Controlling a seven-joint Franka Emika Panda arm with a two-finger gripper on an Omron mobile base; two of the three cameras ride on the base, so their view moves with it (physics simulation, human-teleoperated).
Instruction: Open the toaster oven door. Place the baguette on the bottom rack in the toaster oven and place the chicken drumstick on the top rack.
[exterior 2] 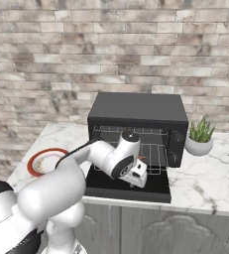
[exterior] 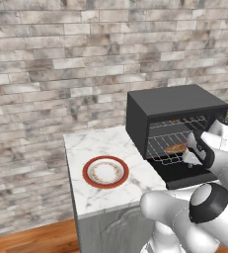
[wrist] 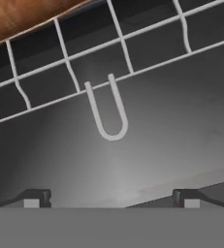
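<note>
Baguette lies on bottom rack inside toaster oven.

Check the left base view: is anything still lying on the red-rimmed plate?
No. The red-rimmed plate shows only its bare patterned centre, while a brown baguette lies on the bottom rack inside the toaster oven.

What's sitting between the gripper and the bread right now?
Only the front wire edge of the bottom rack, with its U-shaped loop, over the open door. In the hand view the open gripper faces it, with the bread lying on the rack beyond.
</note>
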